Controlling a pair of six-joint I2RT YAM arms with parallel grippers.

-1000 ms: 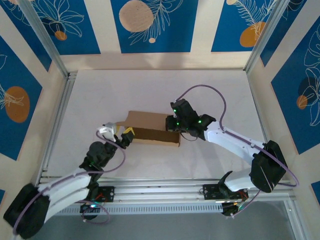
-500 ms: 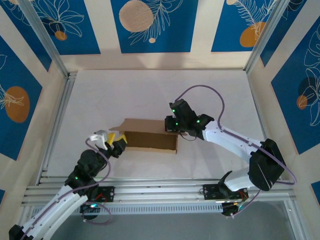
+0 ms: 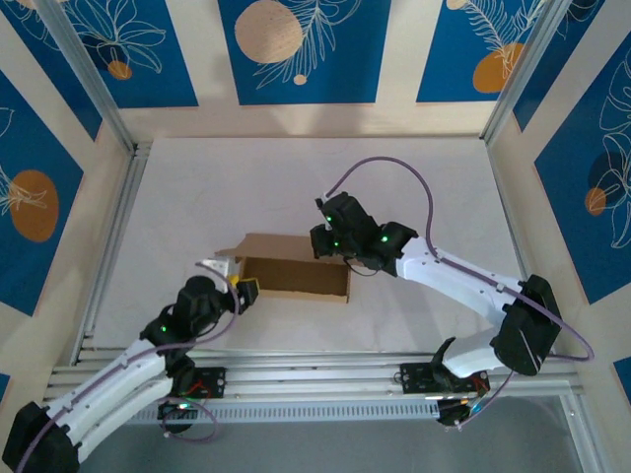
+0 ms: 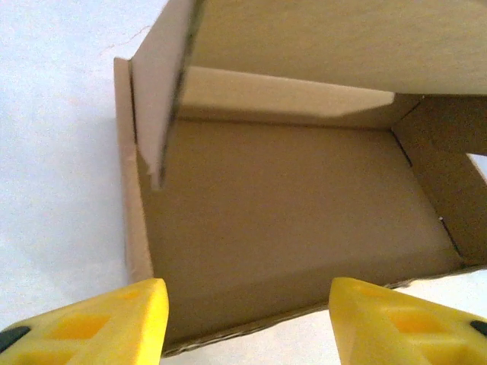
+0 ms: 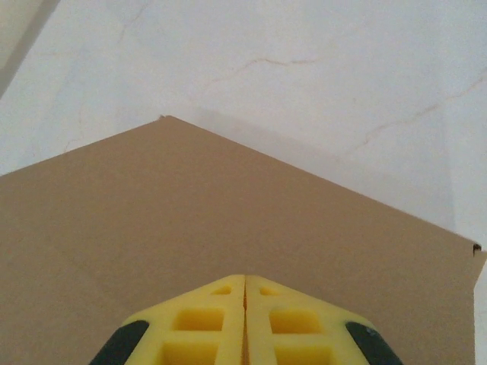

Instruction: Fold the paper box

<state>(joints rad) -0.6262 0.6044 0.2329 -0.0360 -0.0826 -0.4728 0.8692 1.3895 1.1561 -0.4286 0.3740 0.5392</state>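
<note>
Facing the paper box [image 4: 289,198], left pincer [image 4: 247,308] gapes — right pincer [image 5: 244,283] closed, pointing at its panel.

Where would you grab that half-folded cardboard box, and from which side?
Probably the thin upright wall of the paper box, approached from the box's left end, jaws astride its top edge: the broad panels are too wide to pinch.
</note>
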